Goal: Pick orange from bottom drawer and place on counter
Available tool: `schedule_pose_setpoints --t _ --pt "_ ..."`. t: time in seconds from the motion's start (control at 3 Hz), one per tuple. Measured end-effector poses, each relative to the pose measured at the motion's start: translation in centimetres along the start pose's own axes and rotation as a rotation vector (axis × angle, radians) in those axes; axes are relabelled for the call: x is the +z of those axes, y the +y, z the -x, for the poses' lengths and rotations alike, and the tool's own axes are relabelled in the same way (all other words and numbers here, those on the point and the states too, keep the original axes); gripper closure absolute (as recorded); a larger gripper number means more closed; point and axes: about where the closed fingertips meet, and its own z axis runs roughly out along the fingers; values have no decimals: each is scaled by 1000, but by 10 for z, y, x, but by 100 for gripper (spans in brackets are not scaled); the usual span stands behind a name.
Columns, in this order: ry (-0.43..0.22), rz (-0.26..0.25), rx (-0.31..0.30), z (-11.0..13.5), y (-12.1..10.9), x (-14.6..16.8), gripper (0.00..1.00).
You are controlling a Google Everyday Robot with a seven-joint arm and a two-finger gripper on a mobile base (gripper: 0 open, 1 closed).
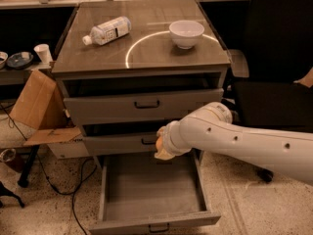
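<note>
Above the open bottom drawer (146,192), at the middle drawer's (117,144) face, the gripper (163,149) is seen clamped on the orange (158,144), with the counter (156,53) lying higher and further back, so a lift before any advance is judged needed.

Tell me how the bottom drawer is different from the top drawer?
The bottom drawer is pulled far out; the top drawer is open just a crack. The bottom drawer shows its floor; the top drawer shows only its front. Both are grey with dark handles. The gripper hangs over the bottom drawer.
</note>
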Motion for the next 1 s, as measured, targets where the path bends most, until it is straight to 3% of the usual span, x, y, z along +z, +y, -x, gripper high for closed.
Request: schedule_pose_setpoints --t 0.33,0.67,1.0 --pt "-24 -147 -31 0 -29 -46 100" --pt "-20 -355 -93 22 -89 -140 100" --pt "-41 -477 -143 51 -138 -199 100"
